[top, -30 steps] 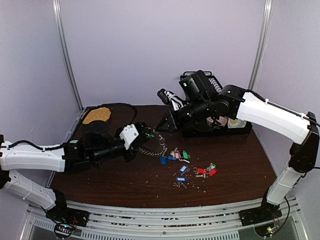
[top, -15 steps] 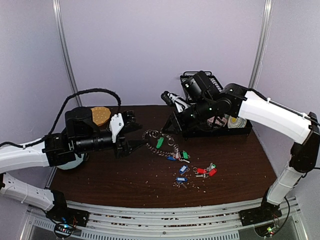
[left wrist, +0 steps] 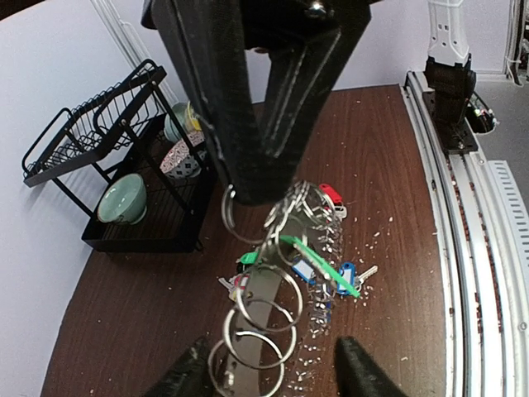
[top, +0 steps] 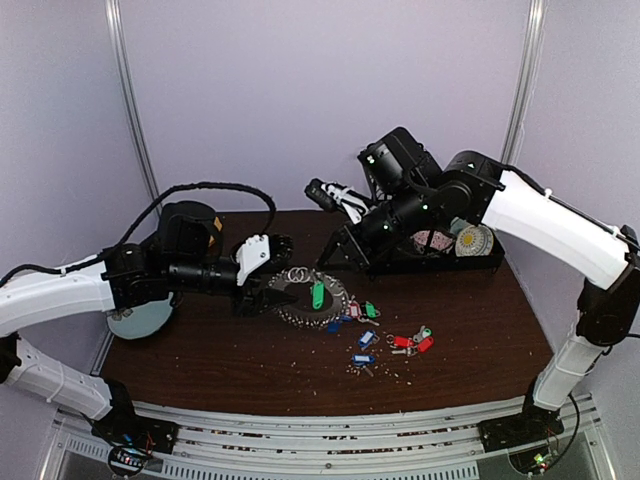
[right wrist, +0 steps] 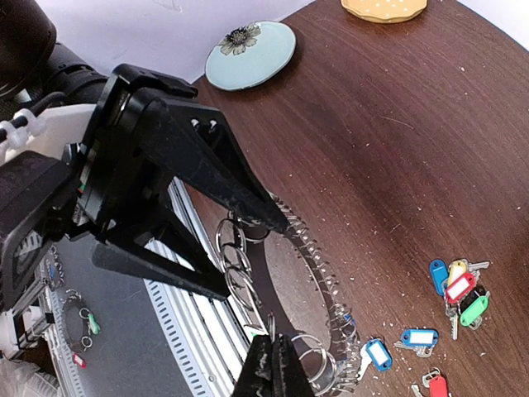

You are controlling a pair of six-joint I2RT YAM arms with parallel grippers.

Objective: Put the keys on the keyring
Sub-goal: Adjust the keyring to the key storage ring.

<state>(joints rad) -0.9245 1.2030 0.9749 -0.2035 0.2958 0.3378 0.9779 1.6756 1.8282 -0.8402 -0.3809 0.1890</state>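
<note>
The keyring [top: 305, 297] is a loop of linked silver rings with a green-tagged key [top: 317, 293] on it. My right gripper [right wrist: 277, 341] is shut on one ring of the keyring [right wrist: 326, 289] and holds that end off the table. In the left wrist view my left gripper [left wrist: 273, 370] is open, its fingers [left wrist: 192, 374] on either side of the chain's lowest rings [left wrist: 256, 327], gripping nothing. From above, the left gripper [top: 272, 272] faces the right gripper [top: 322, 260] across the loop. Loose keys [top: 356, 310] with blue, red and green tags lie on the table, more of them [top: 412, 342] to the right.
A black dish rack [top: 440, 250] with bowls stands at the back right. A pale blue plate [top: 140, 318] lies under the left arm, and a yellow disc [right wrist: 384, 7] sits at the far end. Crumbs are scattered around the keys.
The left gripper opened and let go of the keyring, swung back to the left, then returned toward the loop. The right gripper stayed shut on the ring and shifted left.
</note>
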